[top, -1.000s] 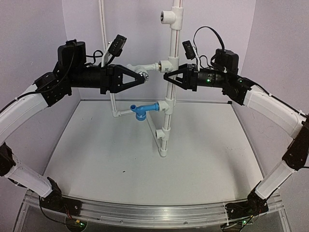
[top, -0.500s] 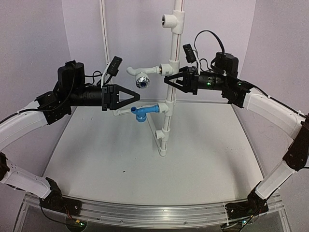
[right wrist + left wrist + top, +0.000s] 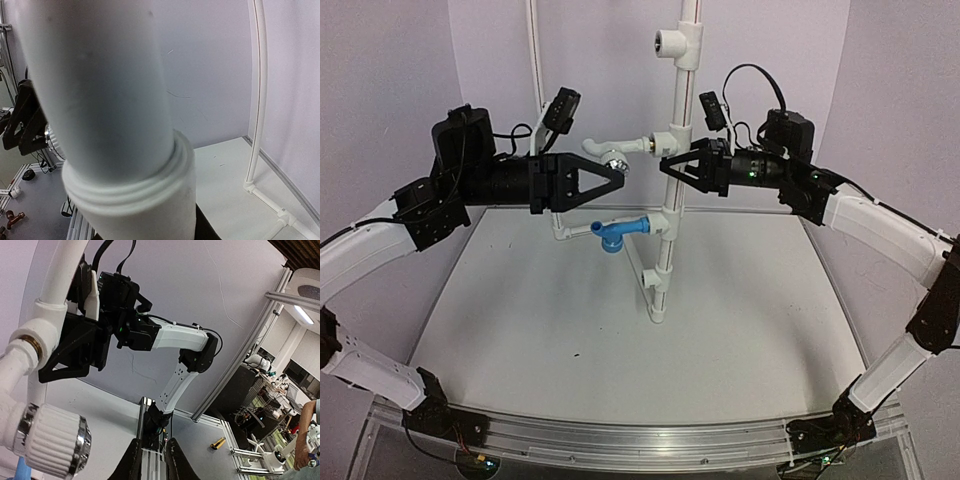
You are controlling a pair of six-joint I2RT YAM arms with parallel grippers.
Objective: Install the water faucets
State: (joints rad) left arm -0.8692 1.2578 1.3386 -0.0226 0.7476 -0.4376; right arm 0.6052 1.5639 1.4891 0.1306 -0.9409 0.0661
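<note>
- White faucet (image 3: 603, 147) was seated in the middle tee (image 3: 669, 134) of the vertical pipe (image 3: 664, 262), sticking out left with its knob facing the camera.
- Blue faucet (image 3: 620, 228) was on the lower tee (image 3: 667, 214), also pointing left.
- Left gripper (image 3: 619, 176) hovered just under the white knob, empty. Fingers were close together with a slim gap, so I couldn't tell if it was fully closed.
- Right gripper (image 3: 665, 164) was clamped on the pipe just below the middle tee.

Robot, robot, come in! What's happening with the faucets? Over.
Copy: left gripper empty, jaws nearly shut, beside knob of white faucet; right gripper clamped on upright pipe; blue faucet mounted lower down; nothing blocking.
</note>
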